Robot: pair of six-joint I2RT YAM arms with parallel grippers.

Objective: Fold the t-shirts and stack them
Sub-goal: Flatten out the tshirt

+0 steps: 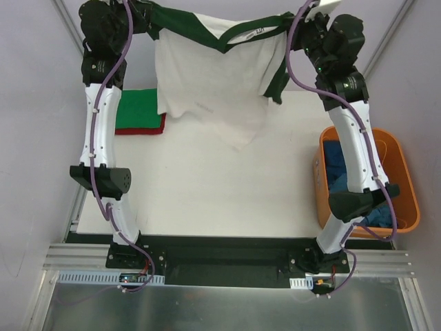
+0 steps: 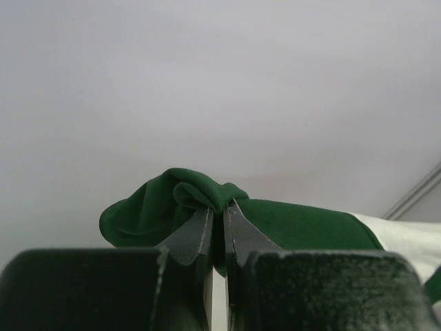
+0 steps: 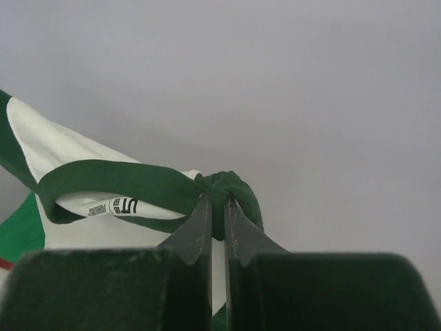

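Note:
The white t-shirt (image 1: 207, 76) with dark green sleeves and collar hangs spread between my two grippers, lifted above the far part of the table. My left gripper (image 1: 148, 17) is shut on bunched dark green cloth at the shirt's left shoulder (image 2: 207, 196). My right gripper (image 1: 298, 26) is shut on green cloth at the right shoulder by the collar (image 3: 227, 189); a size label (image 3: 114, 205) shows beside it. A folded bright green t-shirt (image 1: 141, 109) lies on a folded red one (image 1: 141, 130) at the table's far left. A blue t-shirt (image 1: 337, 165) lies in the orange tub.
The orange plastic tub (image 1: 406, 186) stands at the table's right edge beside my right arm. The white table (image 1: 207, 193) stretches below the hanging shirt. Grey walls close the back and sides.

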